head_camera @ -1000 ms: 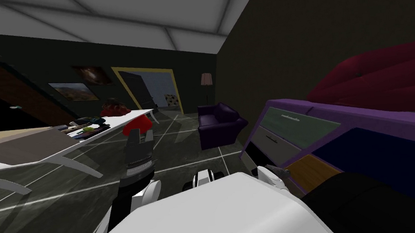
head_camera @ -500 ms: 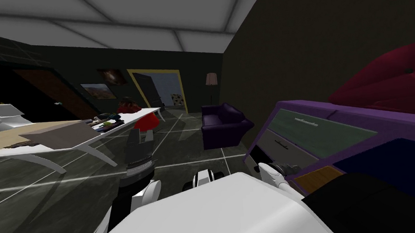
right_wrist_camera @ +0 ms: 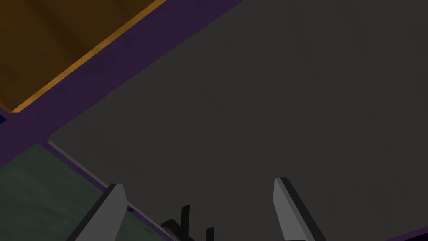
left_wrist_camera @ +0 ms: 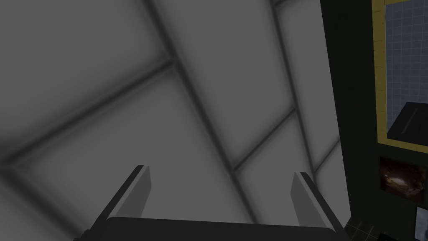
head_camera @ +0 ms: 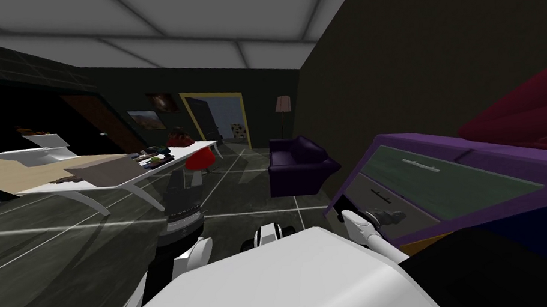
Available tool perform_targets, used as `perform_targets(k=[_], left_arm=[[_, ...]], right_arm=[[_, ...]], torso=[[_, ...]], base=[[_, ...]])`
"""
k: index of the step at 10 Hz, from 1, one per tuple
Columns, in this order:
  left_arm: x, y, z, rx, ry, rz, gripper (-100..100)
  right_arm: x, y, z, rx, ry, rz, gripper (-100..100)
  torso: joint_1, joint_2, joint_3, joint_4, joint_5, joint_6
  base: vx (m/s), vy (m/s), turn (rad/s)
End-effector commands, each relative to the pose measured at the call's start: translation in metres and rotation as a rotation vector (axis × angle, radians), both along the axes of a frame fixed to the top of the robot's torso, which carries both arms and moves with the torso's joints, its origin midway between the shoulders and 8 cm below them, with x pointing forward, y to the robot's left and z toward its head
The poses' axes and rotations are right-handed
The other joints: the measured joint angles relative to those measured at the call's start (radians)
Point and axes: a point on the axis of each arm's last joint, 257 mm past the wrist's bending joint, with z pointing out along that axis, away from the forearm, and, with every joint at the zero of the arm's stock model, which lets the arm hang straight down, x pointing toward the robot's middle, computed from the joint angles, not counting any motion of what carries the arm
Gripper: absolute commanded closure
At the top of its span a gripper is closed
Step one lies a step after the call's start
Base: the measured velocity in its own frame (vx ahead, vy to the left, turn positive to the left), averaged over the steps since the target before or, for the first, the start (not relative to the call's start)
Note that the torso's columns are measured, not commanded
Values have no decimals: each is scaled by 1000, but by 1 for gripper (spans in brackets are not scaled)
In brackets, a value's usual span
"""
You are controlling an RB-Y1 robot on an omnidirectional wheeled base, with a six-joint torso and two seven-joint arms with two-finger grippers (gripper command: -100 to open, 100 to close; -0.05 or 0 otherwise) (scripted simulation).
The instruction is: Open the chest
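Note:
The chest [head_camera: 495, 158] is a purple-framed set of drawers on my right. Its green top drawer [head_camera: 449, 180] and the grey drawer [head_camera: 370, 191] below each carry a thin bar handle. My right gripper [head_camera: 393, 216] is open, close in front of the grey drawer. In the right wrist view the grey drawer front [right_wrist_camera: 267, 108] lies beyond the open right gripper [right_wrist_camera: 198, 184], and a dark piece of handle [right_wrist_camera: 180, 221] shows low between the fingers, untouched. An orange panel [right_wrist_camera: 46, 46] and the green drawer [right_wrist_camera: 37, 196] border it. My left gripper [left_wrist_camera: 220, 170] is open and empty, raised upright [head_camera: 179, 178] toward the ceiling.
A long white table [head_camera: 97, 184] with clutter stands to my left across the dark floor. A purple armchair [head_camera: 300, 163] sits along the right-hand wall beside a floor lamp [head_camera: 283, 107] and a yellow-framed doorway [head_camera: 218, 117]. A dark red cushioned shape [head_camera: 533, 103] rises behind the chest.
I have moved closer along the chest, so it looks larger and sits further right in the head view. My right gripper has reached out toward the grey drawer. The left arm stays raised.

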Motion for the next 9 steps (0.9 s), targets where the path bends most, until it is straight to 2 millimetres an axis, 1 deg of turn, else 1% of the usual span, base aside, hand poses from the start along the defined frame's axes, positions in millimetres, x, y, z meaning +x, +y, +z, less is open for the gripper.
perform_targets(k=[1, 2, 3, 4, 5, 6, 7, 8, 9], left_arm=[[0, 0, 0, 0, 0, 0, 0], [0, 0, 0, 0, 0, 0, 0], [0, 0, 0, 0, 0, 0, 0], [0, 0, 0, 0, 0, 0, 0], [0, 0, 0, 0, 0, 0, 0], [0, 0, 0, 0, 0, 0, 0], [0, 0, 0, 0, 0, 0, 0], [0, 0, 0, 0, 0, 0, 0], [0, 0, 0, 0, 0, 0, 0]], right_arm=[[1, -6, 14, -53, 14, -13, -100], [3, -11, 28, -94, 22, -23, -100], [3, -9, 19, -69, 17, -16, -100], [-4, -16, 22, -77, 21, -49, -100], [-12, -22, 24, -79, 23, -80, -100], [-15, -27, 25, -78, 15, -104, -100], [-19, -28, 25, -81, 25, -112, -100], [-24, -32, 26, -79, 20, -138, -100], [-32, -37, 27, -79, 21, -170, -100]], torso=[[0, 0, 0, 0, 0, 1], [0, 0, 0, 0, 0, 0], [0, 0, 0, 0, 0, 0], [0, 0, 0, 0, 0, 1], [-1, 2, 1, 1, 0, -1], [0, 6, 3, 2, 0, 0], [-1, 6, 4, 2, 0, 1], [-2, 1, 1, 0, -1, 1], [0, -3, -2, -1, 0, 0]], base=[[1, -6, 59], [0, -11, 117], [1, -8, 30], [-53, -21, 226], [-141, -14, 423], [-174, -27, 290], [-121, -35, 61], [-103, -20, 193], [-137, -18, 337]])
